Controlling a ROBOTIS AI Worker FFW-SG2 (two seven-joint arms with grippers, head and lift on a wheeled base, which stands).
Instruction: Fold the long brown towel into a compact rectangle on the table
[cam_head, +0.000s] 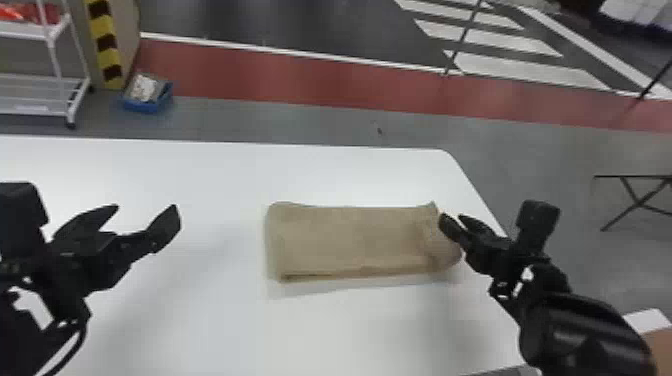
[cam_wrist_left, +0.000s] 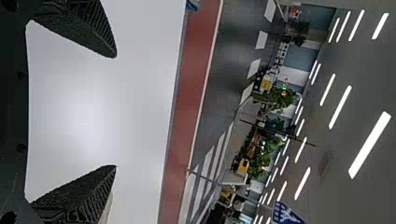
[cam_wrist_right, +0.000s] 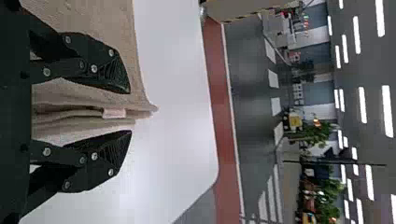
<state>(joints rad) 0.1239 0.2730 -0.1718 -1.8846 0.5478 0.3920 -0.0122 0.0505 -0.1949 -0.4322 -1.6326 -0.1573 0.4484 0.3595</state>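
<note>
We see a white table (cam_head: 210, 167) with a rounded corner on a gray floor (cam_head: 310, 120). Beyond it, we make out a red band (cam_head: 300, 80) edged in white, then dark flooring with white stripes (cam_head: 530, 68). To the left stand a white wheeled rack (cam_head: 40, 82) and yellow-and-black striping (cam_head: 106, 46), with a blue bin (cam_head: 145, 106) near them. We find a thin black frame (cam_head: 632, 176) to the right, green plants (cam_wrist_left: 280, 98) farther back, and bright strip lights (cam_wrist_left: 369, 144) along the ceiling.
</note>
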